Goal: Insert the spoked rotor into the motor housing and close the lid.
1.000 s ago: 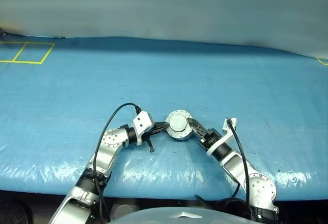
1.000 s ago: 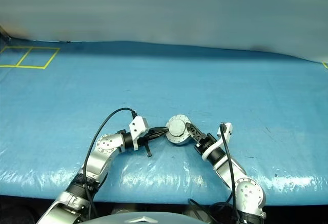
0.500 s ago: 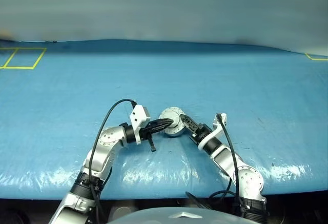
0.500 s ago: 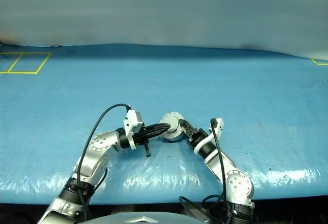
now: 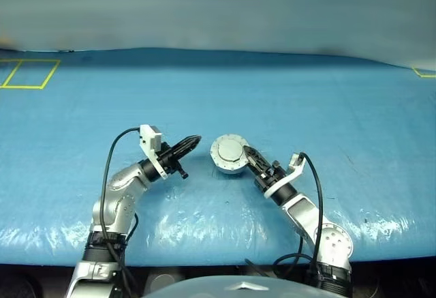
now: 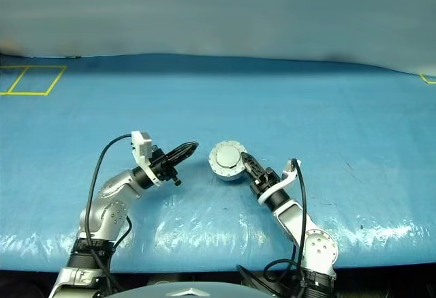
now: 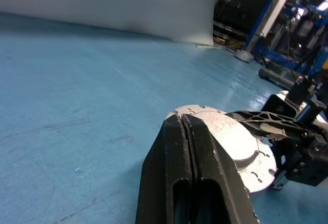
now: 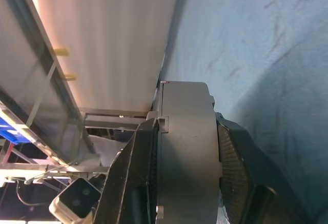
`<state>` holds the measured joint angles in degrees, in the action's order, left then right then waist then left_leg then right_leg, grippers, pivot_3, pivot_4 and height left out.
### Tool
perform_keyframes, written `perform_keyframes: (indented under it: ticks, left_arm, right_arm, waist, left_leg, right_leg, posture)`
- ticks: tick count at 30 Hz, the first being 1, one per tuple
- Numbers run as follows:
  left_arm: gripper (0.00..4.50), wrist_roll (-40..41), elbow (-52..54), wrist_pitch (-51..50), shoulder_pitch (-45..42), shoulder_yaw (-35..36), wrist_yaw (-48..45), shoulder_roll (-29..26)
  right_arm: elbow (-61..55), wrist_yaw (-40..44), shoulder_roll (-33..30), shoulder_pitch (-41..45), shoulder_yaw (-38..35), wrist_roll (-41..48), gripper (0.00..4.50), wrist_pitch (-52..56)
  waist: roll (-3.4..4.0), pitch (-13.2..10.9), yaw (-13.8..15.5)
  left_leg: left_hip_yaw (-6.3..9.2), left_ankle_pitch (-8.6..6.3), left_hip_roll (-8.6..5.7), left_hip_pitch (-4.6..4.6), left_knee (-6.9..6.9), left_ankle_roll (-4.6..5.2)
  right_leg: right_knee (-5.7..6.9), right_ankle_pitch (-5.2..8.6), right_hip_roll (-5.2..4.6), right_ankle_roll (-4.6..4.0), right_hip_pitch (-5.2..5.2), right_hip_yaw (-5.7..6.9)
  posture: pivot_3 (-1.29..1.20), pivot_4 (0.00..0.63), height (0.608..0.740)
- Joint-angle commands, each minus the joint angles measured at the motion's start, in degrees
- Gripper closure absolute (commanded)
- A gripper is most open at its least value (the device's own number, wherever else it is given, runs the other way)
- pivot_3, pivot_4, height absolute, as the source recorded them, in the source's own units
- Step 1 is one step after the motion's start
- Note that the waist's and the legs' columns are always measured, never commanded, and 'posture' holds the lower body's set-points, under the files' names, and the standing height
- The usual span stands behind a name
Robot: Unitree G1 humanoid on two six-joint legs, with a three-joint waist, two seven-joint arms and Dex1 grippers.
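The motor housing (image 5: 229,156) is a round silver cylinder held above the blue table, with the lid (image 5: 227,151) lying flat on its top. My right gripper (image 5: 246,156) is shut on the housing, one black finger (image 8: 241,165) pressed against each side of its grey wall (image 8: 187,147). My left gripper (image 5: 195,139) hangs a short way to the left of the housing, apart from it, with its fingers (image 7: 169,147) shut and nothing between them. The left wrist view looks past those fingers at the lid (image 7: 230,142) and the right gripper. The spoked rotor is hidden.
A blue sheet (image 5: 218,100) covers the whole table, and its front edge (image 5: 218,250) runs just below my arms. A yellow tape square (image 5: 30,73) lies at the far left, a yellow mark (image 5: 422,73) at the far right. Blue shelving (image 7: 287,8) stands beyond the table.
My left gripper has drawn back from the housing, moving left and up while rolling. The right gripper still holds the housing in about the same place. The camera has shifted slightly.
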<state>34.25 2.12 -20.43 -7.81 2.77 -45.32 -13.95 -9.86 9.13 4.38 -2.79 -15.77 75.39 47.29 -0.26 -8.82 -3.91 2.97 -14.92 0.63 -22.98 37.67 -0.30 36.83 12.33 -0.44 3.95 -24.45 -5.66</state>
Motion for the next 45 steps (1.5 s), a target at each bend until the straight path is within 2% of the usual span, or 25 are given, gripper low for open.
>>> perform_keyframes:
  ticks: [1, 4, 7, 10, 12, 15, 19, 27, 33, 41, 45]
  left_arm:
    - [3.56, 8.2, 1.4, -6.2, 0.8, 4.1, 1.1, 1.1]
    - [2.53, 12.2, 2.6, -10.5, 2.6, 5.0, 1.1, 1.1]
    - [1.52, 12.7, 4.9, -13.3, 4.3, 3.2, 0.1, -0.3]
    - [0.48, 17.8, 6.5, -16.6, 4.8, 4.6, 0.7, 1.2]
    - [0.04, 21.7, 8.2, -18.8, 5.1, 5.1, 0.7, 2.1]
    - [0.04, 25.8, 10.6, -20.7, 5.4, 5.6, 1.0, 3.0]
    - [0.04, 26.6, 12.7, -22.8, 5.7, 4.0, 1.4, 2.3]
    - [0.04, 24.6, 5.1, -23.6, 3.4, 2.2, 5.5, 7.0]
    - [0.04, 26.7, 2.6, -23.5, 1.7, 3.2, 7.3, 11.2]
    - [0.04, 29.4, 3.9, -26.3, 2.6, 4.0, 10.1, 13.4]
    - [1.25, 29.4, 4.3, -26.8, 3.3, 4.5, 12.2, 13.5]
  right_arm:
    - [-5.1, 2.7, 0.8, 2.6, 1.9, 4.2, 3.29, -0.5]
    - [-7.2, 3.5, 0.3, 3.4, 3.4, 5.6, 3.29, -0.3]
    - [-7.9, 3.6, -0.4, 3.8, 4.4, 6.3, 3.29, -0.2]
    - [-9.0, 4.4, -1.5, 3.8, 5.9, 6.5, 3.29, 0.1]
    - [-9.8, 5.0, -2.3, 3.7, 6.7, 6.7, 3.29, 0.2]
    - [-10.4, 5.4, -3.4, 3.4, 7.7, 6.5, 3.29, 0.4]
    - [-10.3, 5.0, -4.2, 3.1, 8.5, 6.4, 3.29, 0.2]
    - [-10.3, 4.0, -4.9, 4.2, 9.0, 7.2, 3.29, -0.2]
    - [-10.1, 3.5, -5.3, 4.3, 9.7, 6.8, 3.29, -0.4]
    - [-9.6, 2.3, -5.5, 3.9, 9.8, 6.3, 3.29, -0.8]
    - [-9.3, 2.1, -5.5, 4.2, 9.8, 6.1, 3.29, -1.0]
  waist:
    - [-0.01, 0.0, 0.0]
    - [0.01, -0.1, -0.1]
    - [-0.04, -0.1, 0.0]
    - [-0.06, -0.1, 0.2]
    - [-0.07, -0.2, 0.2]
    - [-0.08, -0.2, 0.1]
    - [-0.08, -0.2, 0.0]
    - [-0.10, -0.2, 0.2]
    - [-0.12, -0.2, 0.2]
    - [-0.12, -0.2, 0.1]
    - [-0.12, -0.2, 0.2]
  left_leg:
    - [0.00, 0.00, 0.00, 0.00, 0.00, 0.00]
    - [0.00, 0.00, 0.01, 0.00, 0.00, 0.00]
    - [0.03, 0.00, 0.01, -0.01, -0.01, 0.00]
    - [0.03, 0.00, 0.00, -0.01, 0.01, -0.01]
    - [0.04, 0.01, -0.02, -0.03, 0.07, -0.01]
    - [0.00, 0.00, -0.02, -0.03, 0.11, -0.01]
    - [0.03, 0.01, 0.02, -0.01, 0.10, -0.01]
    - [0.01, 0.01, -0.02, -0.02, 0.24, -0.01]
    - [0.06, 0.01, -0.01, -0.03, 0.21, -0.01]
    - [0.05, 0.01, -0.02, -0.03, 0.21, -0.01]
    - [0.06, 0.01, -0.03, -0.05, 0.23, -0.01]
  right_leg:
    - [-0.01, 0.00, 0.00, 0.00, 0.00, 0.00]
    - [0.01, 0.00, 0.01, 0.00, -0.02, 0.01]
    - [0.01, 0.01, 0.01, -0.02, -0.02, 0.04]
    - [0.01, 0.01, 0.00, -0.02, -0.01, 0.03]
    - [0.01, 0.01, -0.03, -0.02, 0.01, 0.04]
    - [0.01, 0.00, -0.04, -0.01, 0.00, 0.03]
    - [0.05, 0.01, 0.04, -0.03, 0.00, 0.04]
    - [0.01, 0.01, 0.02, -0.02, 0.07, 0.01]
    - [0.04, -0.03, 0.05, 0.04, 0.05, 0.02]
    - [0.03, -0.04, 0.05, 0.05, 0.06, 0.01]
    - [0.02, -0.04, 0.04, 0.06, 0.06, 0.01]
  posture:
    - [0.00, 0.150, 0.740]
    - [0.00, 0.150, 0.740]
    - [0.00, 0.150, 0.740]
    - [0.00, 0.150, 0.740]
    - [0.00, 0.150, 0.740]
    - [0.00, 0.150, 0.740]
    - [0.00, 0.150, 0.740]
    - [0.00, 0.150, 0.740]
    - [0.00, 0.150, 0.740]
    - [0.00, 0.150, 0.740]
    - [0.00, 0.150, 0.740]
